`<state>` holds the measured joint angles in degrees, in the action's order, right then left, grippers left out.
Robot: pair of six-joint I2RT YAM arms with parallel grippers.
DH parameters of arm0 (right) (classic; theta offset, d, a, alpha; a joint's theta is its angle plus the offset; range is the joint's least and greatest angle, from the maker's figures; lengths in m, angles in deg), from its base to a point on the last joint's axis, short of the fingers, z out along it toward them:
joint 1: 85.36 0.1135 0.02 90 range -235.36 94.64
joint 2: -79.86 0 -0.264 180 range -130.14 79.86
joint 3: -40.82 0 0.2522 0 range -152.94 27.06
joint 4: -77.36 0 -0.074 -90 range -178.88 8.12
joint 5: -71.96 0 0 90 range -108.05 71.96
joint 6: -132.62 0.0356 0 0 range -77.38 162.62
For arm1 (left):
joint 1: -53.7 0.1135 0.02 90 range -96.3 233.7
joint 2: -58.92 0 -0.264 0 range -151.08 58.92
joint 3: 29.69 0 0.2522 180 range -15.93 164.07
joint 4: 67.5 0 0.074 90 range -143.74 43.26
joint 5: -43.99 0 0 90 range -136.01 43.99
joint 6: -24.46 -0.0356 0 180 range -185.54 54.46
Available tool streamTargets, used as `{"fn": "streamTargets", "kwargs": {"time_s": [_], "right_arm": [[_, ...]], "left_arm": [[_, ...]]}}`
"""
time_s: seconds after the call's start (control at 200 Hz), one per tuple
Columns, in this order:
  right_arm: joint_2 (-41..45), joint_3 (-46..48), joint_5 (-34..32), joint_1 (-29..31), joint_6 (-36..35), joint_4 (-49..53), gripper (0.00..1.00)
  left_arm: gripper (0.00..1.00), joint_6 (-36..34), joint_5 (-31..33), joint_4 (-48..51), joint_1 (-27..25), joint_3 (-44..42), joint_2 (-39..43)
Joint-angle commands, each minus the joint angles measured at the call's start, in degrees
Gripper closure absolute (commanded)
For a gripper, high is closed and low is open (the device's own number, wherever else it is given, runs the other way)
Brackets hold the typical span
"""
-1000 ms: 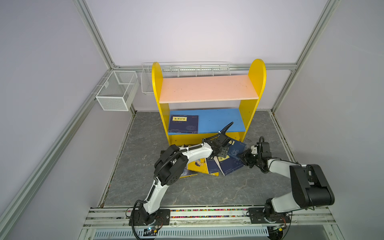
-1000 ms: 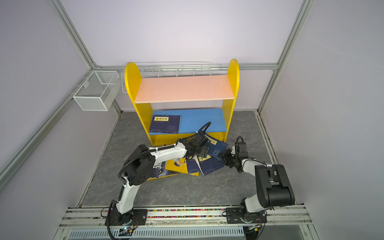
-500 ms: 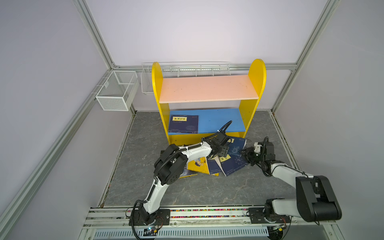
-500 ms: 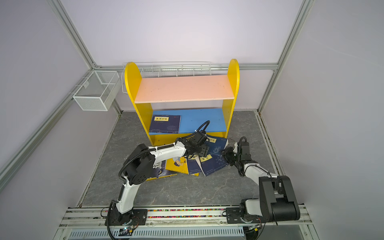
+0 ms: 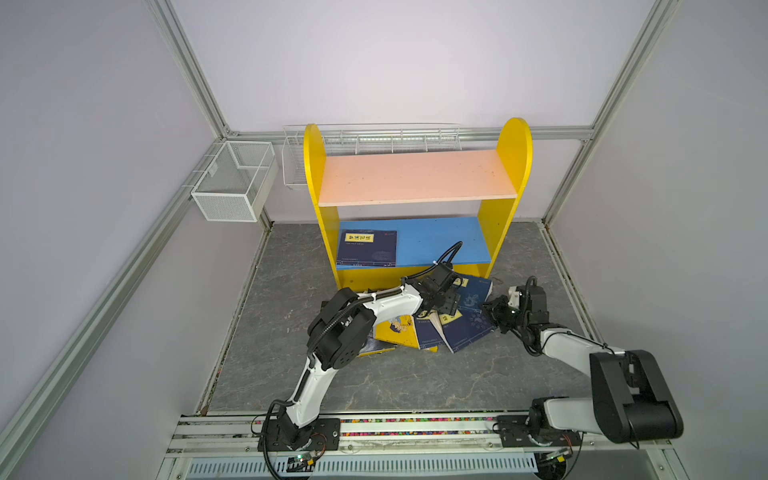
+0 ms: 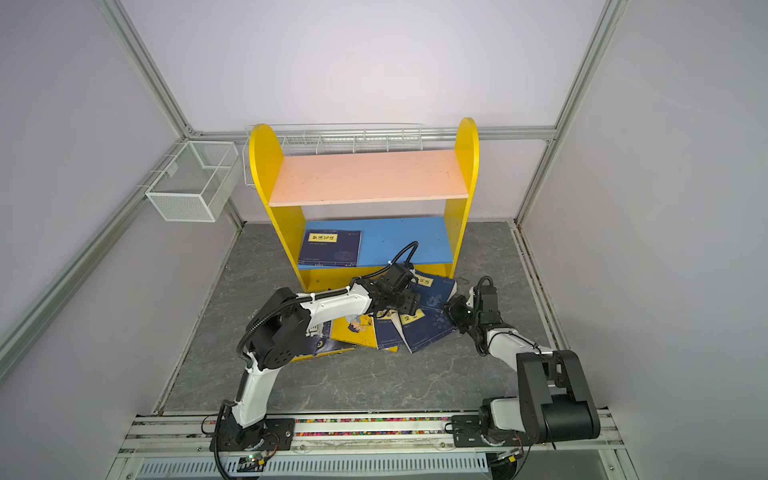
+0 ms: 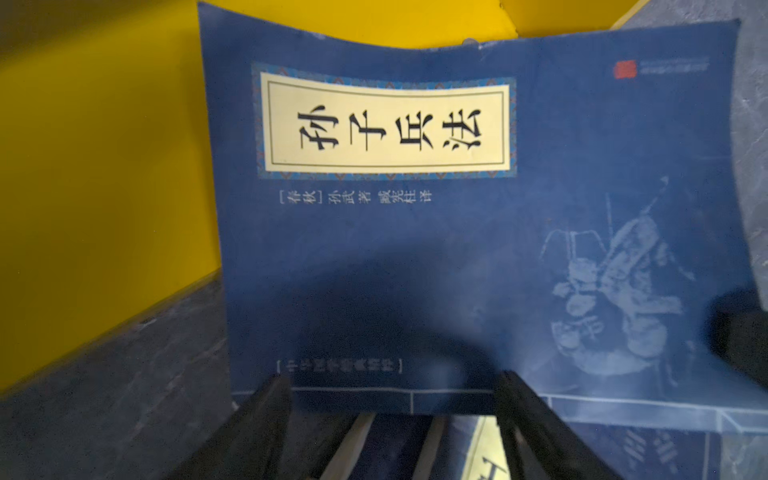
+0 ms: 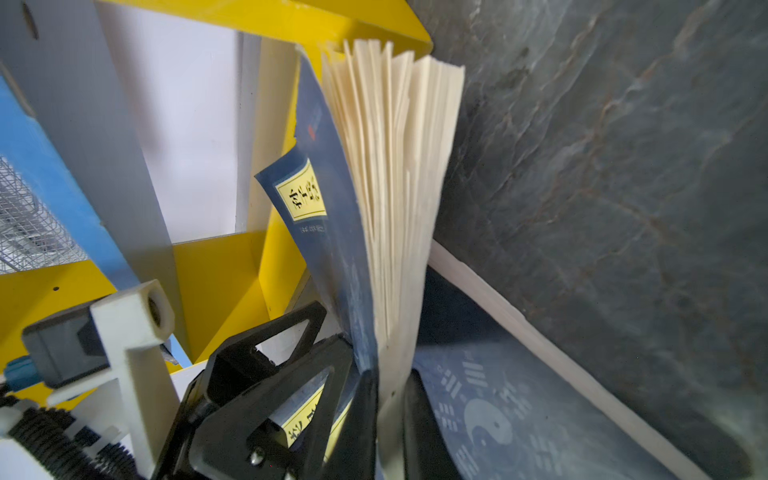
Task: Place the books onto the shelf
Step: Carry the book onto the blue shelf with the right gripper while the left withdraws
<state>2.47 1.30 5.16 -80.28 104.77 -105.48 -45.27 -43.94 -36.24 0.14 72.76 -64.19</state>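
Our right claw (image 8: 390, 399) is clenched on an open edge of the navy book (image 7: 415, 249), with cover and pages pinched together. Beyond the pinch the leaves fan loose. Our left claw (image 7: 392, 399) is released, its jaws wide over the same book's near edge, and we cannot tell whether they touch it.

In a top view the navy book (image 5: 473, 291) sits at 5 o'clock from the shelf (image 5: 515, 166). It is tilted on top of the pile (image 5: 415, 332) on the desk (image 5: 291, 291), with the right claw at its 3 o'clock. The shelved book (image 5: 366, 248) lies flat on the blue board (image 5: 440, 245).

We judge the navy book light, thin and floppy. Held by one edge it will likely sag and splay, and a few leaves could slip free. We would rather grip near the spine, or let the left claw steady the opposite edge.
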Motion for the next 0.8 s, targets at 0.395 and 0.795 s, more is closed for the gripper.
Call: {"fn": "streamTargets", "kwargs": {"time_s": [0.395,0.795], "right_arm": [[23.3,-7.4,-3.9,1.1,-17.2,26.6,0.94],[36.6,-14.8,7.5,0.8,-20.2,33.6,0.94]], "left_arm": [[0.06,-3.6,3.8,-1.9,-1.6,-6.1,11.0],[0.03,11.4,28.9,-7.2,-1.5,-24.6,38.1]]}}
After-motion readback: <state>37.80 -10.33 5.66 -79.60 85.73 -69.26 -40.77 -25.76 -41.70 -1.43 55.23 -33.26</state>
